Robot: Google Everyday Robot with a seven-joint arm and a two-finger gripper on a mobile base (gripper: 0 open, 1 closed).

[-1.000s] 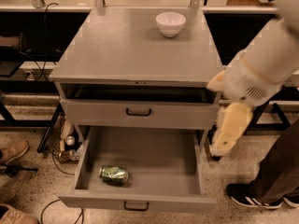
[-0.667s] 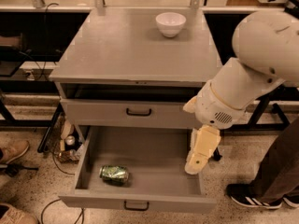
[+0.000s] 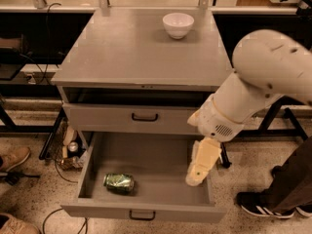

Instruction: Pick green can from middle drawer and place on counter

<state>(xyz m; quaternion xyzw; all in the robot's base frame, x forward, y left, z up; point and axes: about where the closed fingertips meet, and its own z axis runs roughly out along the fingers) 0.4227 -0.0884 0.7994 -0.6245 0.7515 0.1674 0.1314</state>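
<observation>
Camera view shows the gripper (image 3: 197, 174) pointing down over the right side of the open middle drawer (image 3: 161, 162), near its right wall. Whether it is open or closed cannot be told from this angle, and nothing shows in its grasp. The green can (image 3: 119, 182) lies on its side on the drawer floor at the front left (dented, silvery end facing left), well apart from the gripper. The white arm (image 3: 258, 89) rises up and to the right from the gripper. Above the open drawer sits a slightly open drawer (image 3: 122, 118) with a black pull. The grey counter (image 3: 131, 52) carries a white bowl (image 3: 178, 24) near its back edge. A person's dark shoe (image 3: 265, 206) stands on the floor to the right.
</observation>
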